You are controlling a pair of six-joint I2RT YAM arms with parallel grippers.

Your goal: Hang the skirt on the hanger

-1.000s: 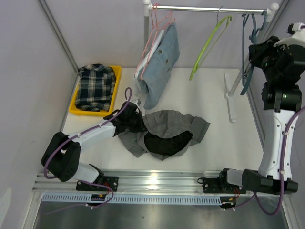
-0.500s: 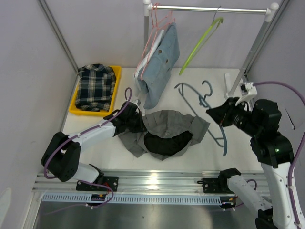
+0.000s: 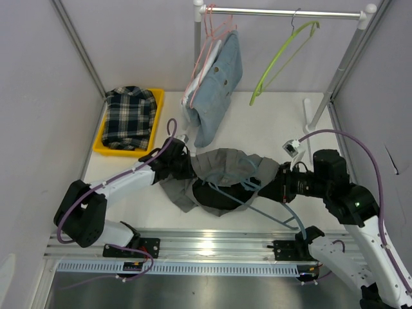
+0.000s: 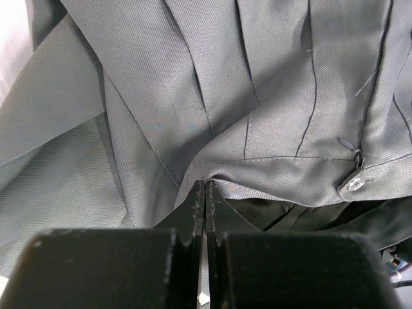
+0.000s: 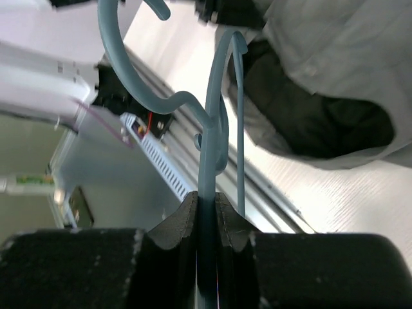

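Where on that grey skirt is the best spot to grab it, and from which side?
Grip the waistband of the skirt at its lower edge, coming in low from the left arm's side. It is a flat, stitched band, likely firmer than the loose pleats above it. The left gripper is shut on just that edge.

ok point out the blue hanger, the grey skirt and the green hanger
blue hanger (image 5: 209, 164): right wrist view, neck under the hook
grey skirt (image 3: 225, 164): top external view, upper fold of the fabric
green hanger (image 3: 273, 65): top external view, middle of its arm
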